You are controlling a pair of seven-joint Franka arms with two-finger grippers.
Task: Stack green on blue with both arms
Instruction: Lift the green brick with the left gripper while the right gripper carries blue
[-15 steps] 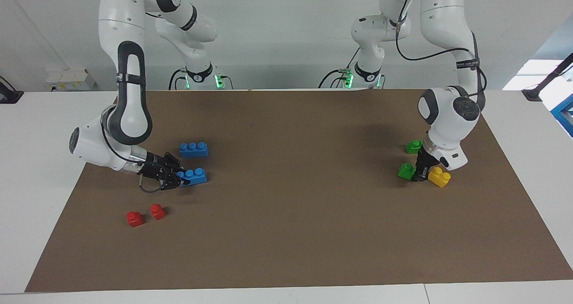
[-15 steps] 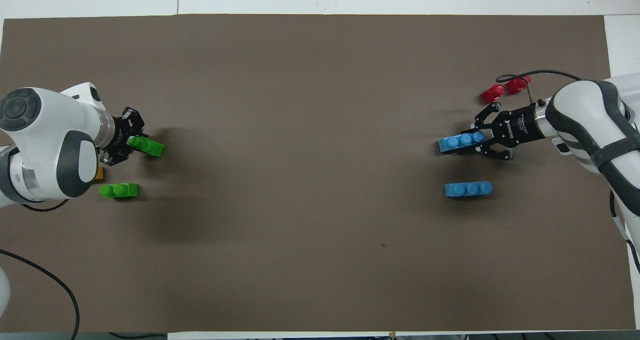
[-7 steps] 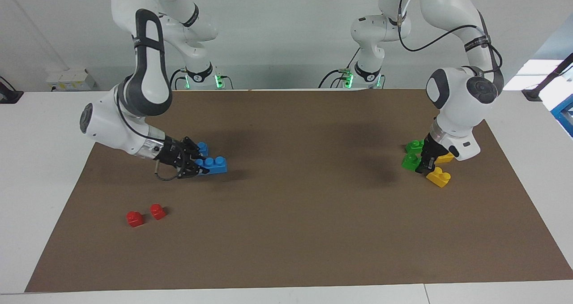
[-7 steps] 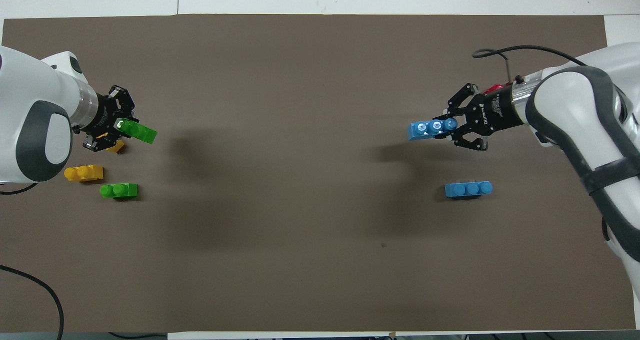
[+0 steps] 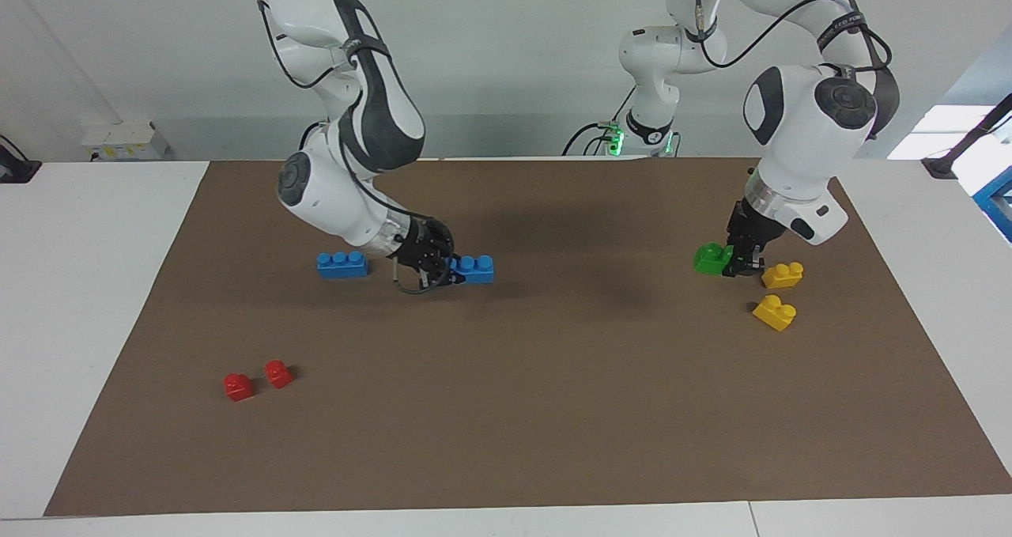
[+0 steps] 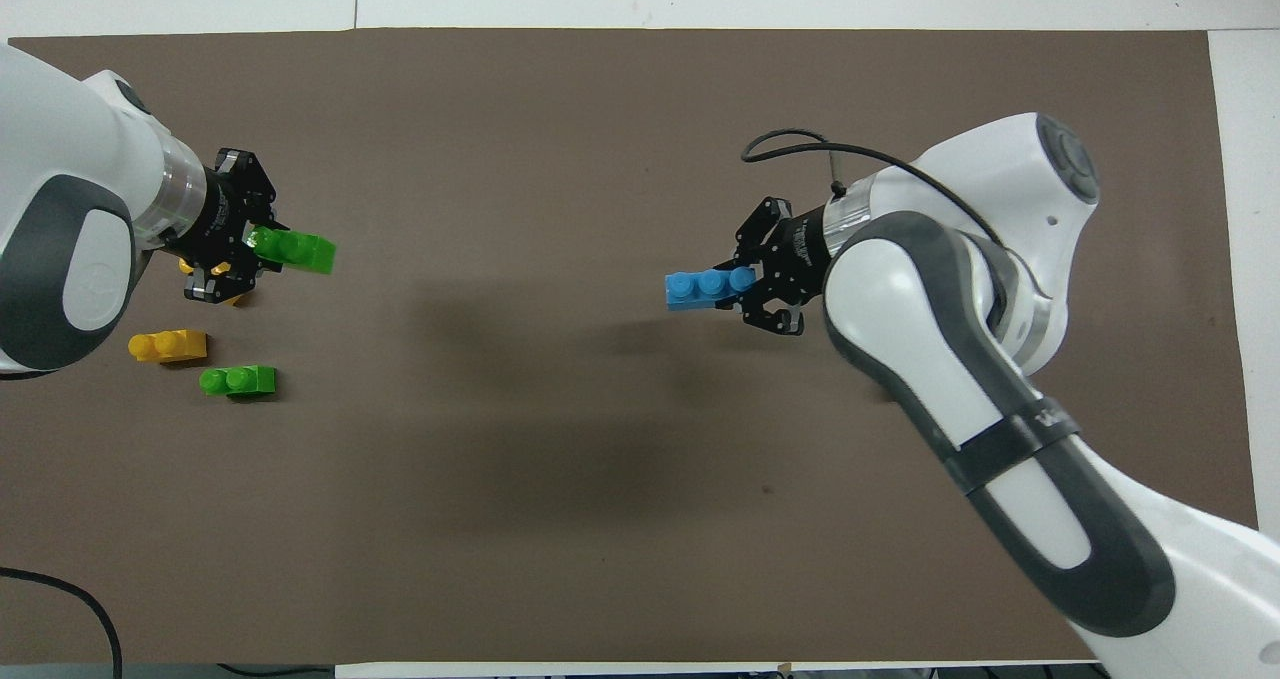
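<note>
Two white robot arms work above a brown mat on a white table (image 5: 95, 300). The right gripper (image 5: 452, 272) (image 6: 745, 287) hangs over the mat's middle with its fingers clamped on one end of a blue brick (image 5: 473, 268) (image 6: 708, 288); in the overhead view the brick juts from the fingertips toward nine o'clock, studs up, clear of the mat. The left gripper (image 5: 737, 266) (image 6: 258, 247) hovers over the left arm's end of the mat, its fingers closed on a green brick (image 5: 711, 259) (image 6: 294, 250), which in the overhead view sticks out from the fingertips toward three o'clock. The two held bricks are well apart. A second blue brick (image 5: 341, 264) lies on the mat toward the right arm's end. A second green brick (image 6: 238, 380) and two yellow bricks (image 5: 775, 311) (image 6: 167, 345) lie near the left gripper. Two red bricks (image 5: 254, 380) sit toward the right arm's end, farther from the robots.
</note>
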